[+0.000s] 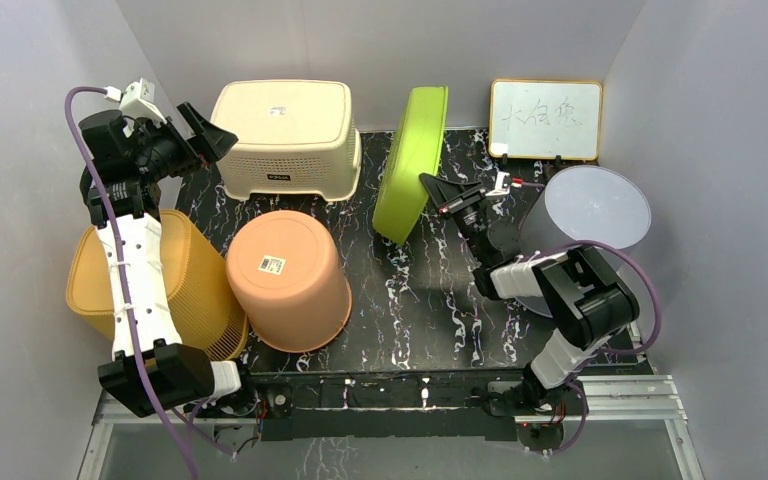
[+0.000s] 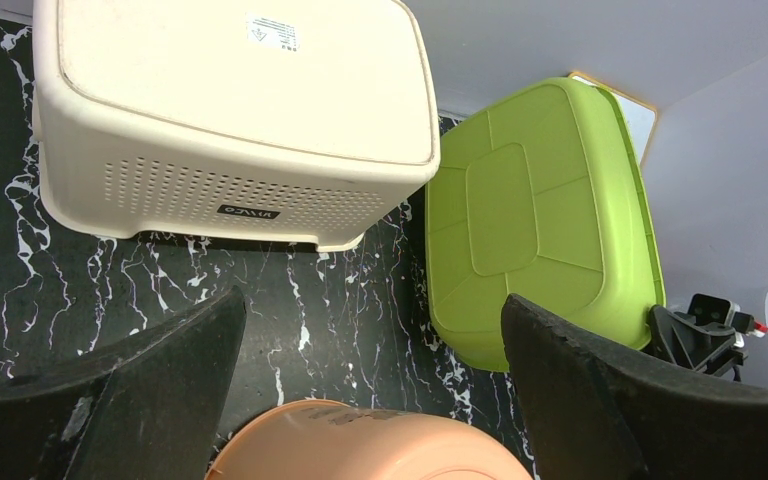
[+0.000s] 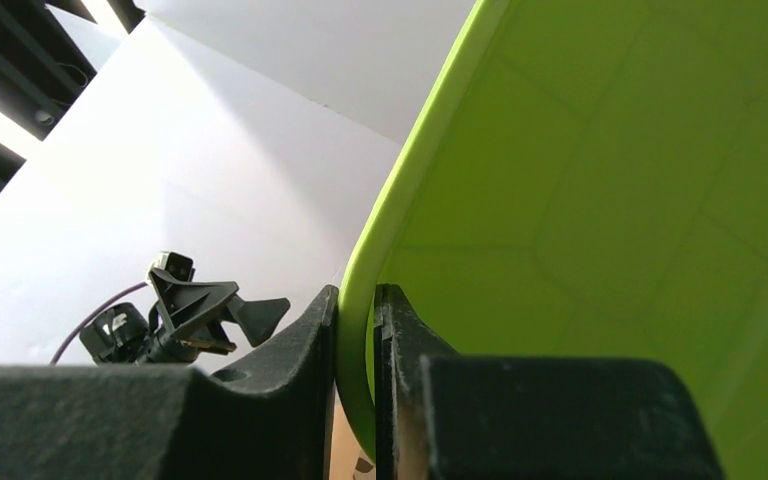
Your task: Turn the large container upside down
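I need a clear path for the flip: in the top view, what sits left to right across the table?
Left to right: yellow basket → orange bucket → green tub → grey bin. Left out: cream basket, behind the orange bucket, and whiteboard, behind the grey bin.

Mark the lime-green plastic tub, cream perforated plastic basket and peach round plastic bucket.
Lime-green plastic tub [image 2: 505,205]: left wrist view, on its base panel.
Cream perforated plastic basket [image 1: 300,125]: top external view, on its upturned base.
Peach round plastic bucket [image 1: 295,250]: top external view, on its base.
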Controlling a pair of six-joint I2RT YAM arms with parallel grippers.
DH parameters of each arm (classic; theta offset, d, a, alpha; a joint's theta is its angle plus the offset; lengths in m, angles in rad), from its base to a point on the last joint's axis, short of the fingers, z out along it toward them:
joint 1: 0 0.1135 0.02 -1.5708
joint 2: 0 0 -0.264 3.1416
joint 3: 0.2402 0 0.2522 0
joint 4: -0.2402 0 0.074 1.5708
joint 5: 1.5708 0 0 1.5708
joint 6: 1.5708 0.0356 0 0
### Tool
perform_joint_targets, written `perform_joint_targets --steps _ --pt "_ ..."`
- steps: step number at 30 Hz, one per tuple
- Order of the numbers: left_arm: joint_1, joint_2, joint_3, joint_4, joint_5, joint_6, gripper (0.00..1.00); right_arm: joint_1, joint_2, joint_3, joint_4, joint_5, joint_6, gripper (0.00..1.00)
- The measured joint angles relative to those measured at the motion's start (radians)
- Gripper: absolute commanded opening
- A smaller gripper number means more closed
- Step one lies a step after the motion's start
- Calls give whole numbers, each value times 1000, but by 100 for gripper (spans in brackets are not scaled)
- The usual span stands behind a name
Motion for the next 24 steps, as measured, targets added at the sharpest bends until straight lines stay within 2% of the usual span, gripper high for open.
perform_joint_targets --steps 6,7,8,9,12,17,24 --pt "0 0 0 2 0 0 98 -5 -116 -64 -116 53 -45 0" --pt "0 0 -1 3 0 -1 98 -7 -140 -68 -152 64 -58 27" --pt "0 0 -1 4 0 -1 98 -7 -162 -67 -194 73 -68 9" --pt "0 0 -2 5 0 -2 98 -7 -178 -67 -221 77 -74 7" --pt "0 0 -3 5 0 -2 98 -3 -205 -64 -316 79 -98 8" --pt "0 0 -13 11 1 -3 98 3 -222 -10 -439 74 -130 16" --pt "0 -1 -47 22 1 -4 98 15 -223 50 -663 140 -175 19"
